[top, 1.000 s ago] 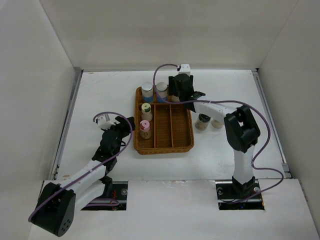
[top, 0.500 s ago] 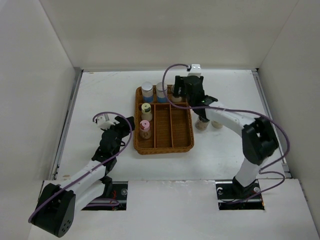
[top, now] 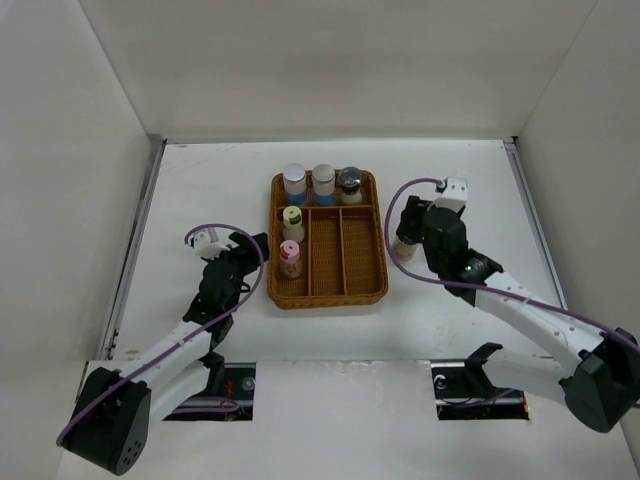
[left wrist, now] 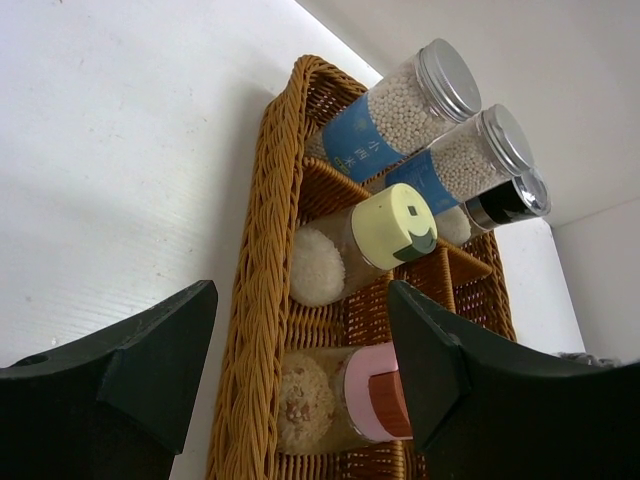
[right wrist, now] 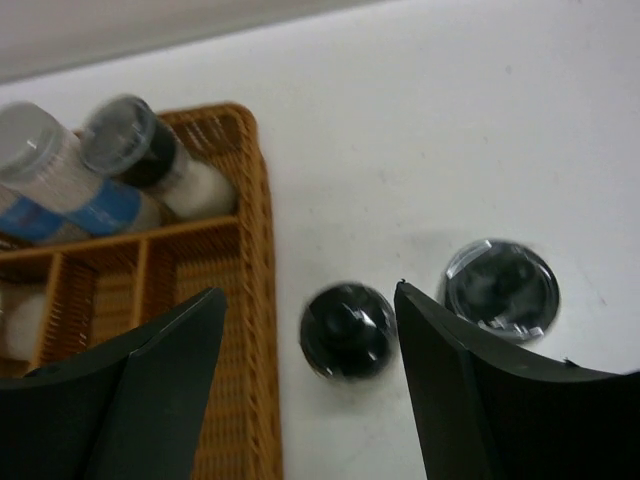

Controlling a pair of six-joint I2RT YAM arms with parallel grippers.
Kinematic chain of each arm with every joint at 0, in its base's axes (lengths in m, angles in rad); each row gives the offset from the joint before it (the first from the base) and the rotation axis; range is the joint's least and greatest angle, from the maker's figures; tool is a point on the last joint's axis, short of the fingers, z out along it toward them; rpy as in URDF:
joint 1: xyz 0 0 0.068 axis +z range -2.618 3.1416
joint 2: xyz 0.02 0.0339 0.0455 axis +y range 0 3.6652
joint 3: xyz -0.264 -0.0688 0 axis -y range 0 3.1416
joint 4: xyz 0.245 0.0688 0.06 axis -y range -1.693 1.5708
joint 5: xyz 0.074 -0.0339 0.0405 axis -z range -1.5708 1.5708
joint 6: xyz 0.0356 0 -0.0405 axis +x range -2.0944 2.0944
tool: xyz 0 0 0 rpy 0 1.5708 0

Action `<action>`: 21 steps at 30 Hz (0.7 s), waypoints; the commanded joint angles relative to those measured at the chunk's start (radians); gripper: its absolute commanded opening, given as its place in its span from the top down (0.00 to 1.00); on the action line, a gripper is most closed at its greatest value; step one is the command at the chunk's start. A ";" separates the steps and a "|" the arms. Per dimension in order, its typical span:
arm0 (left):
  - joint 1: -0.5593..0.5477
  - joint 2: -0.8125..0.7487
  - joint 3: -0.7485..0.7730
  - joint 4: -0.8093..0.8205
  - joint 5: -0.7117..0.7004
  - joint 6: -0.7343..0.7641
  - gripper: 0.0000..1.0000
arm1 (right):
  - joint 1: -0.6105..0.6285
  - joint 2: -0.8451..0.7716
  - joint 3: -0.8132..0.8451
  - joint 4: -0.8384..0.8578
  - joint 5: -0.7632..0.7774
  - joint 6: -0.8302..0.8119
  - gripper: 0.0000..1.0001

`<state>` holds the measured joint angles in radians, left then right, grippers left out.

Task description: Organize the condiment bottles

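Five of the seven condiment bottles stand in the wicker tray (top: 345, 255), which sits mid-counter, somewhat nearer the far edge. Lined up across its far compartment are the left grey-capped bottle (top: 295, 183), the second grey-capped bottle (top: 323, 181) and the black-capped bottle (top: 349, 182). The yellow-capped bottle (top: 292, 222) and the pink-capped bottle (top: 290, 257) occupy the tray's left lane, and the other two lanes hold nothing.

The remaining two bottles stand on the counter (top: 200, 180) between the tray and the right edge. From overhead only one shows, the other being covered by the right arm. The right wrist view shows both: the dark-capped loose bottle (right wrist: 348, 329) just beside the tray's rim, and the clear-lidded loose bottle (right wrist: 500, 288) near it toward the right edge.

The left wrist view gives a closer look: blue labels and white beads in the two grey-capped bottles, and flip tabs on the yellow and pink caps.

The right gripper (right wrist: 308, 298) hangs over the loose pair, jaws spread wide and holding nothing. The left gripper (left wrist: 300, 290) faces the tray's left side, jaws likewise released and empty.

The counter is plain white, closed in by white walls (top: 300, 70) at the far, left and right edges. Purple cables (top: 232, 228) loop along both arms.
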<state>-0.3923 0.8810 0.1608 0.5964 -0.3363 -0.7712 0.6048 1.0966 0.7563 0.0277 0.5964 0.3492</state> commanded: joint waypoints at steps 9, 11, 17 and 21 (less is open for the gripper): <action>-0.004 0.018 -0.006 0.066 0.008 -0.014 0.33 | 0.003 0.090 -0.012 -0.108 -0.046 0.093 0.14; -0.010 0.007 -0.006 0.066 0.002 -0.008 0.33 | -0.003 0.129 -0.006 -0.085 -0.044 0.086 0.14; -0.010 0.019 -0.006 0.068 0.005 -0.014 0.33 | -0.044 0.221 0.014 -0.023 -0.055 0.066 0.18; -0.007 0.035 -0.006 0.078 0.008 -0.016 0.33 | -0.063 0.272 0.026 0.026 -0.058 0.051 0.21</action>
<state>-0.3996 0.9081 0.1608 0.6071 -0.3355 -0.7757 0.5564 1.3476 0.7269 -0.0441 0.5407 0.4179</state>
